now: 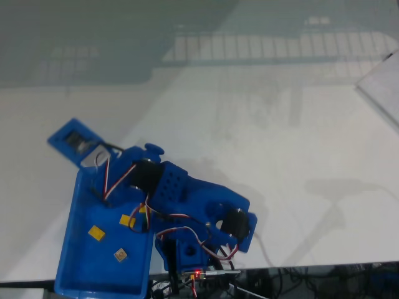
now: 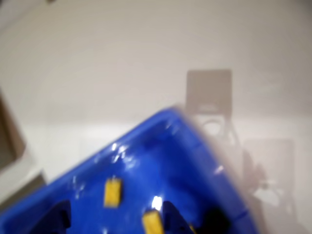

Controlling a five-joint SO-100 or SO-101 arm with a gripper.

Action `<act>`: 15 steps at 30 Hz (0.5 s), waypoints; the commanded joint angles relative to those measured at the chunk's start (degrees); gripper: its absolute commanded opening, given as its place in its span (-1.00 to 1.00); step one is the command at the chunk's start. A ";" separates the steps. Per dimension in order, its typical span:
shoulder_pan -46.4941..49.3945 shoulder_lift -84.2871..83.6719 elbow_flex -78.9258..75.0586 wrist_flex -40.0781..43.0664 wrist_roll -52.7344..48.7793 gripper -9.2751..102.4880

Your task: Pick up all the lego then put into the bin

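The blue bin (image 1: 67, 252) sits at the table's lower left in the fixed view. On its floor lie three yellow lego: one (image 1: 96, 233) to the left and two near the arm, with a pale one (image 1: 120, 254) lower down. My blue gripper (image 1: 138, 217) hangs folded over the bin's upper left corner. The blurred wrist view looks into the bin (image 2: 195, 141). There one lego (image 2: 112, 191) rests between my spread fingers (image 2: 58, 218), and another lego (image 2: 152, 223) lies beside the right finger. The gripper (image 2: 114, 217) is open and holds nothing.
The white table stretches up and right of the arm in the fixed view. A pale flat panel (image 1: 383, 87) lies at the right edge. Cables and a lit board (image 1: 198, 273) sit at the arm's base near the table's front edge.
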 commanded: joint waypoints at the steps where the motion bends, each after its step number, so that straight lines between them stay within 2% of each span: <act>1: 10.99 -0.09 -0.26 -6.24 -2.55 -0.38; 7: 32.61 1.67 6.06 -22.32 -8.26 -0.43; 10: 42.54 4.13 13.18 -33.84 -11.25 -0.49; 12: 47.90 6.42 18.81 -41.75 -13.18 -0.56; 15: 54.05 9.67 25.40 -48.69 -16.17 -0.80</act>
